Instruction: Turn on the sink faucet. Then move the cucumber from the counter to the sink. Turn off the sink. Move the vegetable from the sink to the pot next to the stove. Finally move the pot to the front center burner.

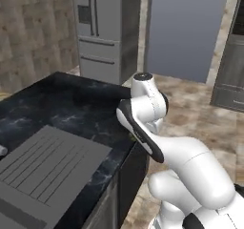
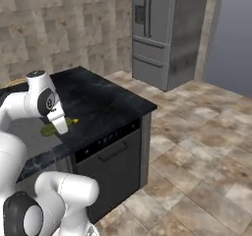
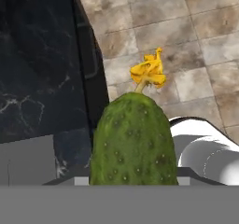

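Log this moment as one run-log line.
stage: carrying cucumber | tool: shut on cucumber, lifted | position: over counter edge beside sink drainboard | pending: place in sink

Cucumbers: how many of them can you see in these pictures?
1. The cucumber, with a yellow flower at its tip, sits in the robot's hand, close up in the hand view. In the right base view it shows beside the arm, over the counter. Others could be hidden behind the arm.

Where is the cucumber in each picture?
Left base view: the cucumber is hidden behind the arm.
Right base view: cucumber at left, beside the arm, over the black counter.
Hand view: cucumber bottom middle, yellow flower on top.
Shared landmark: the counter.
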